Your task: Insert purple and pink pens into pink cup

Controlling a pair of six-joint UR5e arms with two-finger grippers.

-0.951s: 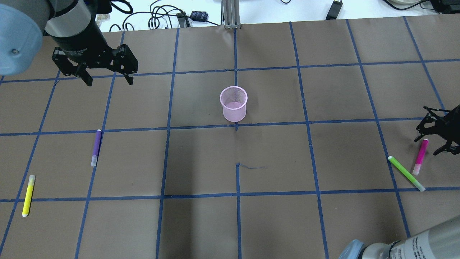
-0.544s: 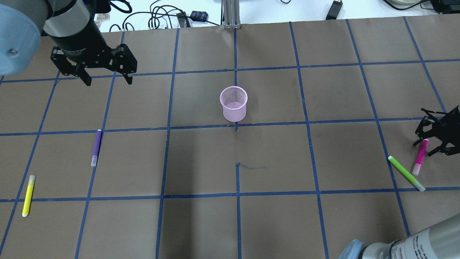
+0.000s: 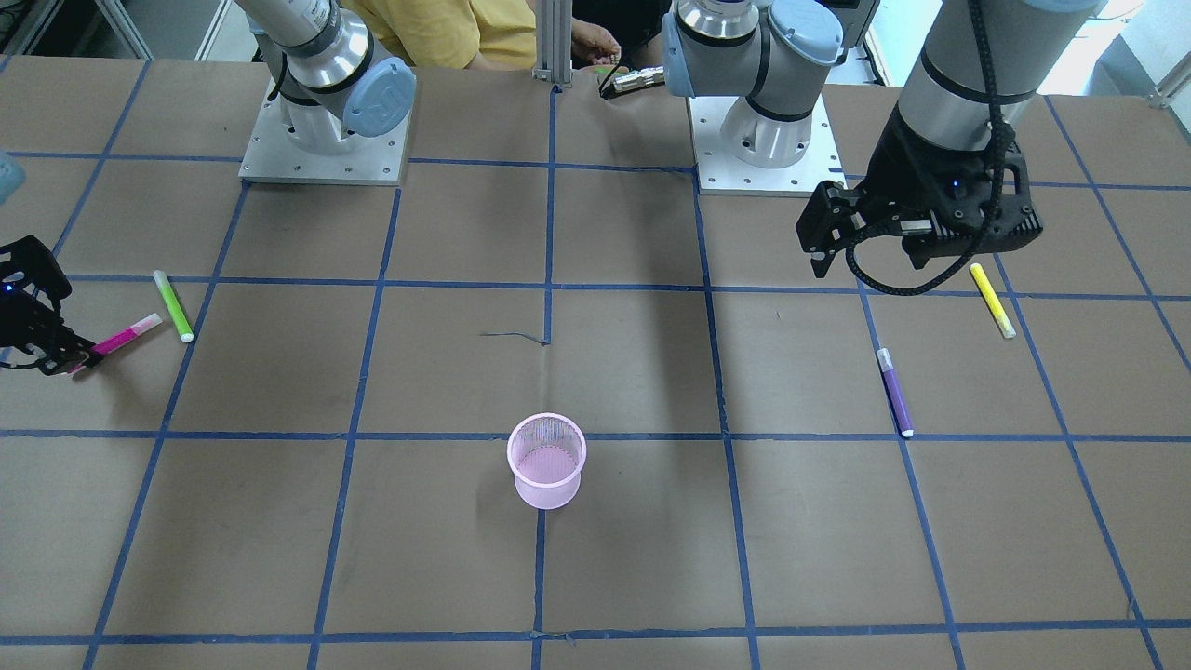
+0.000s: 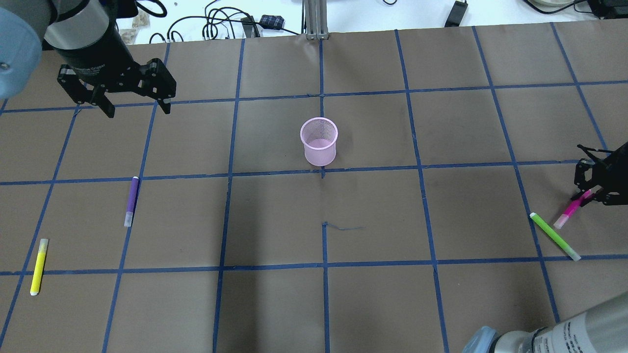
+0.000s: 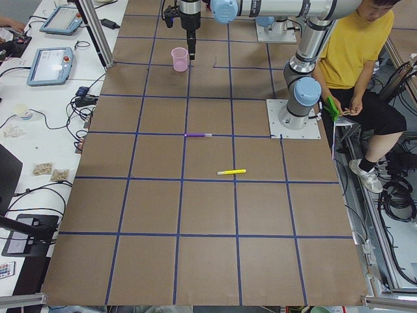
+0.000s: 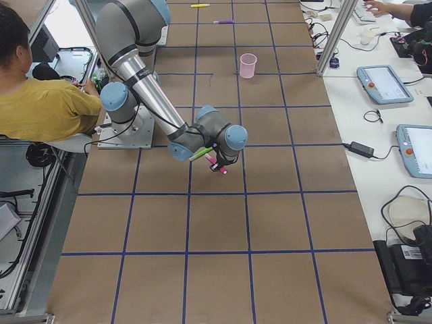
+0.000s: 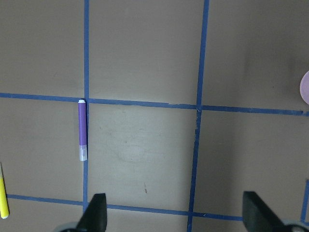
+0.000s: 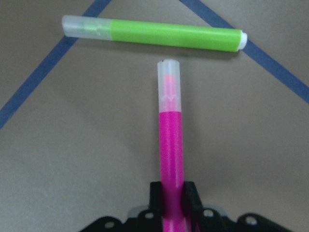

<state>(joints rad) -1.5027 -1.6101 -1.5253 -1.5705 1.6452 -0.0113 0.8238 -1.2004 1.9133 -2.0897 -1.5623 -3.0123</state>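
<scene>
The pink mesh cup (image 4: 319, 141) stands upright near the table's middle. The purple pen (image 4: 131, 201) lies flat on the left side, and it also shows in the left wrist view (image 7: 82, 129). My left gripper (image 4: 138, 112) is open and empty, hovering beyond the purple pen and apart from it. My right gripper (image 4: 588, 193) at the right edge is shut on the pink pen (image 4: 568, 213). In the right wrist view the pink pen (image 8: 171, 145) sticks out from between the fingers, and its clear cap points at the green pen.
A green pen (image 4: 554, 236) lies just in front of the pink pen's cap and is not touching it. A yellow pen (image 4: 39, 266) lies at the near left. The two arm bases (image 3: 321, 140) stand at the robot's edge. A person in yellow sits behind them.
My right gripper has closed on the pink pen, which has swung to a slant. My left gripper has drifted a little left and away from the cup.
</scene>
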